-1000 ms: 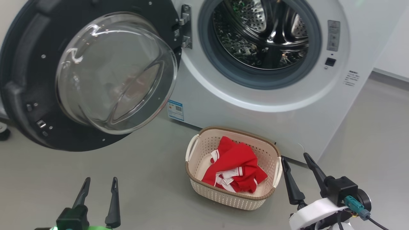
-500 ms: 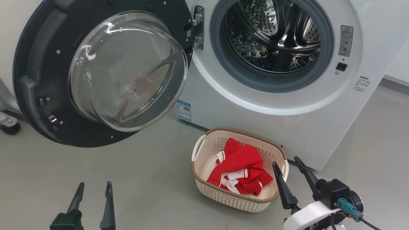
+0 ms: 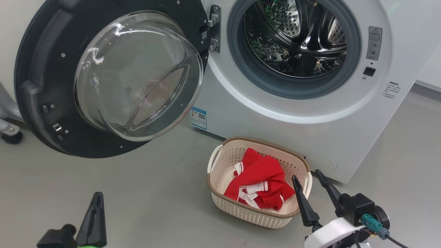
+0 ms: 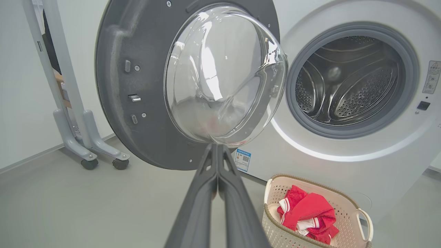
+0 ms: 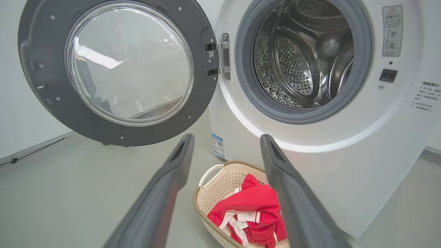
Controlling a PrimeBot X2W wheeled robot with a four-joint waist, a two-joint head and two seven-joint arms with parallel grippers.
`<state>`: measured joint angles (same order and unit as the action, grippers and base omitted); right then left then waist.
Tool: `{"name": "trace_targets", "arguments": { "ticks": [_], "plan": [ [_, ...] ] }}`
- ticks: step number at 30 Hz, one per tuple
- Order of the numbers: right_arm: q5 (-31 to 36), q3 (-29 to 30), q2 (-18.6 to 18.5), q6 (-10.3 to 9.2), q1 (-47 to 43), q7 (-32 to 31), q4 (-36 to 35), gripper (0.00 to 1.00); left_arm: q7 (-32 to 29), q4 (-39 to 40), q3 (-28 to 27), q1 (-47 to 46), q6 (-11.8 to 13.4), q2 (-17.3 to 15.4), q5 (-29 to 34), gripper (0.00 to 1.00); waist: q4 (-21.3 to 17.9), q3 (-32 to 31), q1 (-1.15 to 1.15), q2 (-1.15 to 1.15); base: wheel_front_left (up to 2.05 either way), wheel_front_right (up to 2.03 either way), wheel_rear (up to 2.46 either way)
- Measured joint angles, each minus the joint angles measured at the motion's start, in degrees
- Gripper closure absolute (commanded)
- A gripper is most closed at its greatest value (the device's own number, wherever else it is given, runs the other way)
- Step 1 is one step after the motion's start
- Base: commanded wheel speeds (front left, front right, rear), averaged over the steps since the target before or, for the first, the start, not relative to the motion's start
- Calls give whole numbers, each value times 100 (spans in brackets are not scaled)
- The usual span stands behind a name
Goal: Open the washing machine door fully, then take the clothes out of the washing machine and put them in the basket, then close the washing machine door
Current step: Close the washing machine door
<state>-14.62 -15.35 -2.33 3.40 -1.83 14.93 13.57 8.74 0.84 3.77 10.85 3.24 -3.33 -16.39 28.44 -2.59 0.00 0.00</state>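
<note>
2 left fingers [image 3: 93,220] pressed together, right fingers [image 3: 301,201] spread, washer door [image 3: 41,69] open leftward

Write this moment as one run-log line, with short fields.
door: open | drum: no clothes seen | clothes: in basket | left gripper: fingers shut, empty | right gripper: fingers open, empty | next: close door

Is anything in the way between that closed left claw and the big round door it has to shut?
Nothing visible. Only open floor lies between the left gripper and the door. The basket of clothes sits off to the side, in front of the washing machine.
</note>
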Motion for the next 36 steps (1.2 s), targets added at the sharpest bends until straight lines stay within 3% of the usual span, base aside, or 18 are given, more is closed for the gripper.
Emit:
{"name": "trace_targets", "arguments": {
  "ticks": [6, 10, 12, 25, 30, 33, 36],
  "plan": [
    [-9, -34, 0, -4, 10, 0, -1, 0, 16, 174, -189, -1, -310, 45, -1295, 100, 26, 36, 0, 0, 0, 0, 0],
    [-8, -32, -2, -32, 16, 0, -3, 0, -12, 264, -385, -5, -568, 64, -2792, 100, 44, 92, 0, 0, 0, 0, 0],
    [-7, -25, -2, -57, 18, 0, -2, 0, -2, 318, -321, -20, -610, 60, -3634, 100, 55, 115, 0, 0, 0, 0, 0],
    [65, -36, -7, -91, 151, 0, -49, 0, 352, 988, -134, -348, -925, 71, -7272, 100, -5, 410, 0, 0, 0, 0, 0],
    [115, -18, -44, -136, 278, 0, -87, 0, 141, 1135, -1060, -876, -966, 96, -8571, 100, -38, 597, 0, 0, 0, 0, 0],
    [118, -9, -59, -137, 370, 0, -88, 0, 26, 1114, -1518, -1094, -966, 63, -8705, 100, -71, 703, 0, 0, 0, 0, 0],
    [154, 0, -92, -152, 418, 0, -98, 0, -153, 995, -1833, -1305, -965, -197, -8995, 100, -115, 805, 0, 0, 0, 0, 0]
  ]
}}
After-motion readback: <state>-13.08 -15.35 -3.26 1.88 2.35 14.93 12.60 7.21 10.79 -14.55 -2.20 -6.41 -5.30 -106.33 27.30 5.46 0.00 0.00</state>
